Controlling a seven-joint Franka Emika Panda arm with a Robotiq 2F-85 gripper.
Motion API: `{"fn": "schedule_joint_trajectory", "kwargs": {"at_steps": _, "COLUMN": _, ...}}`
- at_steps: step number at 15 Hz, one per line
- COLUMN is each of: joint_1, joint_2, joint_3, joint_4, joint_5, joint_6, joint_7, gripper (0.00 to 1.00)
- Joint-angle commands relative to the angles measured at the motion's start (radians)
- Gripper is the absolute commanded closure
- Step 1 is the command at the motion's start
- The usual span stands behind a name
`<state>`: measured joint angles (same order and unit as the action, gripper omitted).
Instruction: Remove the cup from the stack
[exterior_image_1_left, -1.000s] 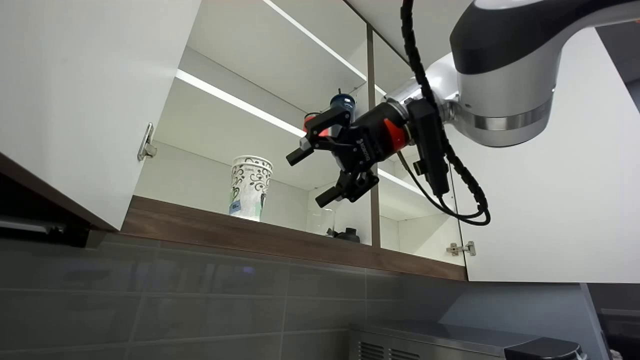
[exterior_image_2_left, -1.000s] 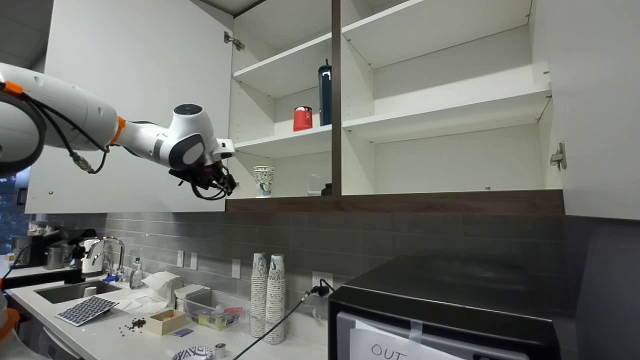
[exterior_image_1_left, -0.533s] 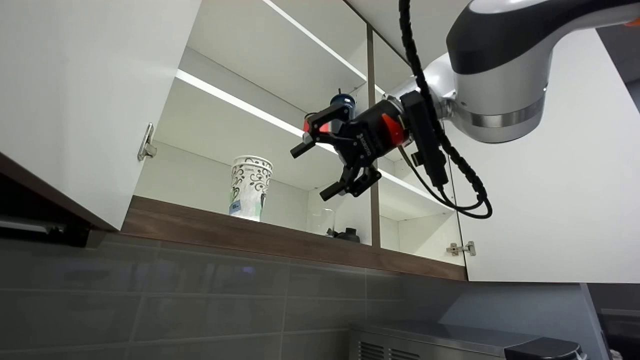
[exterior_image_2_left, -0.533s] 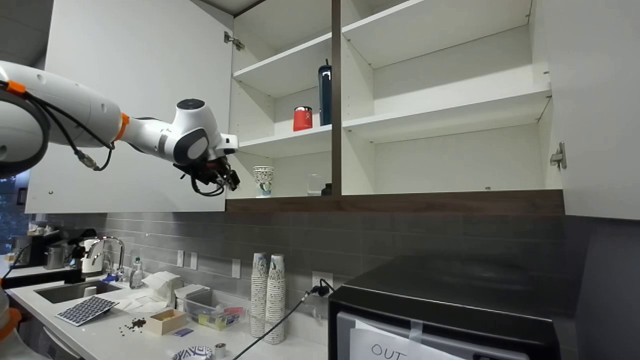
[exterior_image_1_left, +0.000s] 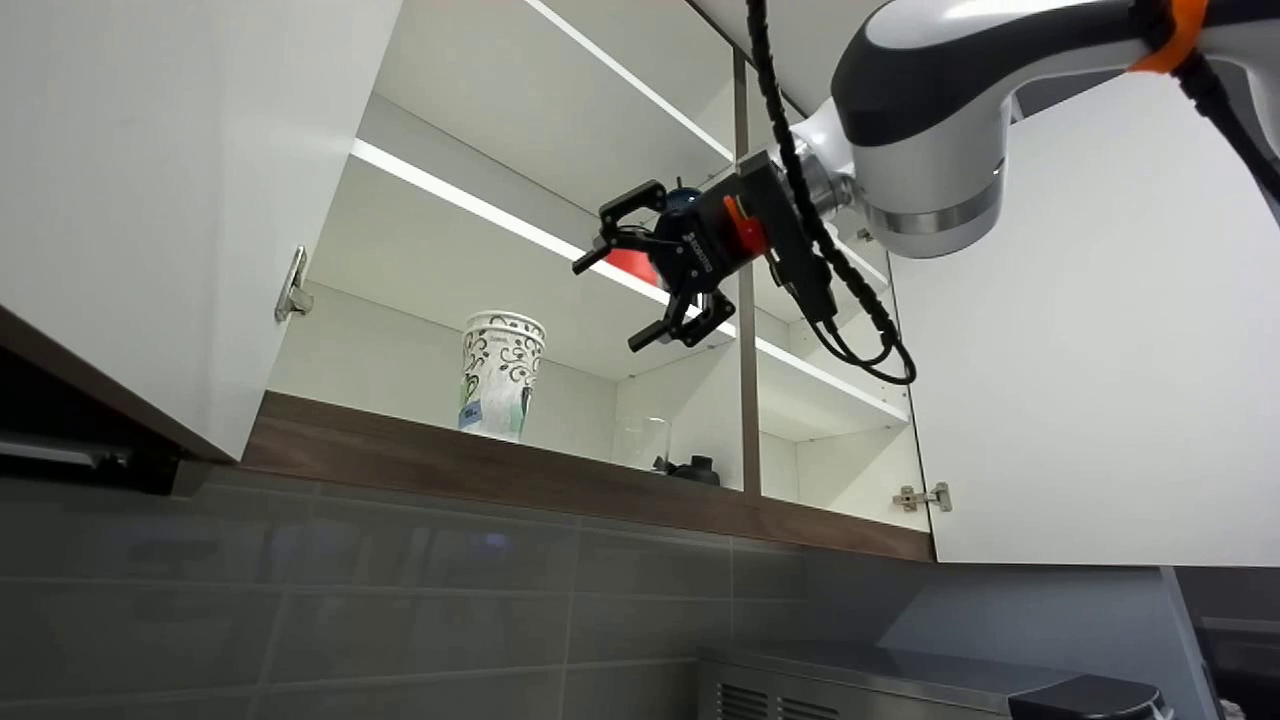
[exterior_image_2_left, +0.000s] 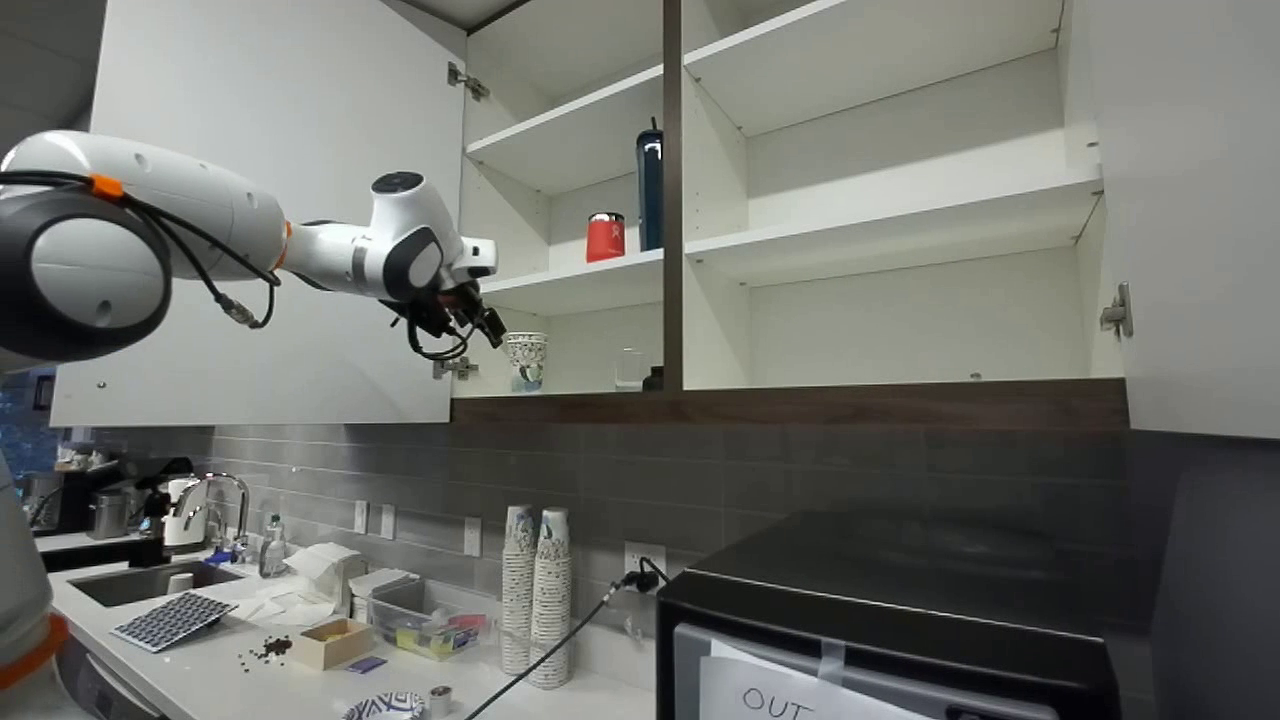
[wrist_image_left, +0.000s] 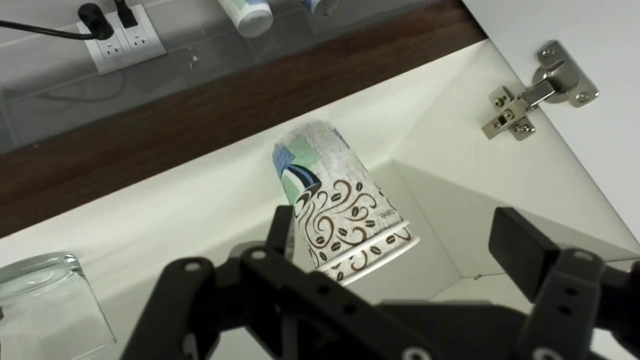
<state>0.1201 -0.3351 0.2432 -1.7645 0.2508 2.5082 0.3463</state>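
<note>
The hand (exterior_image_1_left: 619, 299), lettered "ROBOTIQ", is spread wide, its 2 fingers (wrist_image_left: 522, 252) well apart. Toward its 8 o'clock in an exterior view, and clear of it, the stack (exterior_image_1_left: 502, 378) stands upright on the cabinet floor (wrist_image_left: 175, 200). The wrist view shows 2 rims, the cup (wrist_image_left: 372, 253) nested in its twin (wrist_image_left: 335, 195); small print beside them cannot be read. In an exterior view, a clear glass (exterior_image_2_left: 629, 372) sits at the hand's 3 o'clock, a pale-marked red cup (exterior_image_2_left: 605, 240) and a dark bottle (exterior_image_2_left: 650, 190) between 1 and 2 o'clock. Around 5 o'clock, a paper (exterior_image_2_left: 785, 690) on a black appliance (exterior_image_2_left: 880, 580) reads "OUT".
</note>
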Motion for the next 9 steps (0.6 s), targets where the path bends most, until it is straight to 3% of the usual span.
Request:
{"fn": "schedule_joint_trajectory", "kwargs": {"at_steps": 1, "joint_1": -0.022, "joint_2": 0.084, "joint_3": 0.038, "joint_4": 0.108, "joint_5": -0.099, "joint_6": -0.032, "joint_7": 0.075, "gripper": 0.00}}
{"fn": "schedule_joint_trajectory", "kwargs": {"at_steps": 9, "joint_1": -0.028, "joint_2": 0.203, "joint_3": 0.084, "joint_4": 0.264, "joint_5": -0.358, "joint_6": -0.048, "joint_7": 0.209, "gripper": 0.00}}
